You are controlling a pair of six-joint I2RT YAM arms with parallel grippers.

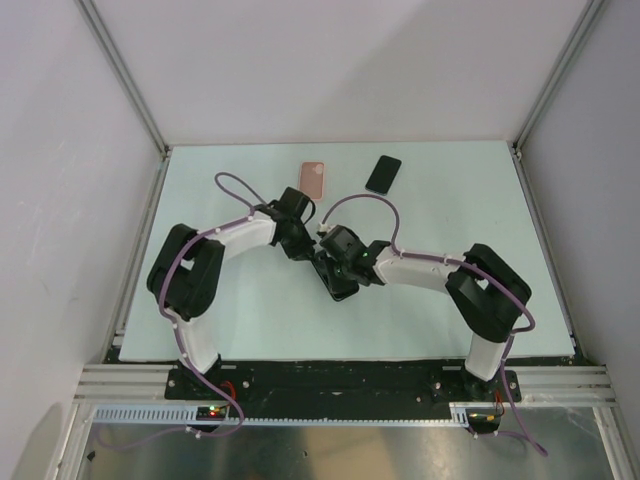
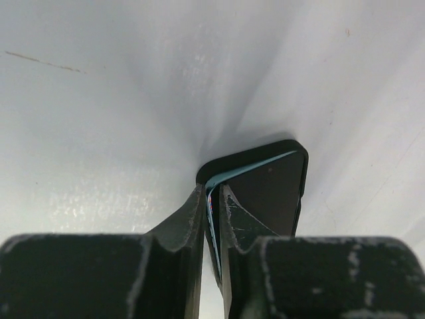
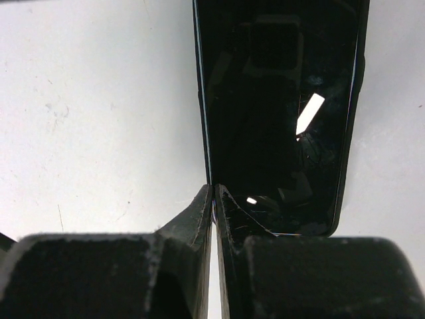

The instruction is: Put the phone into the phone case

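One glossy rectangular phone (image 3: 279, 113), scuffed fingers (image 3: 189, 222)

phone (image 3: 279, 113): black, glossy, teal-edged | phone case (image 2: 219, 167): black, wrapped round phone | mid-table

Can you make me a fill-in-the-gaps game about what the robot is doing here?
1. The left gripper and the right gripper both pinch the same ___.
2. Seen from above, the pink case lies to the ___ of the black slab.
3. The rim around what they hold is coloured ___.
Missing words: phone case; left; black.
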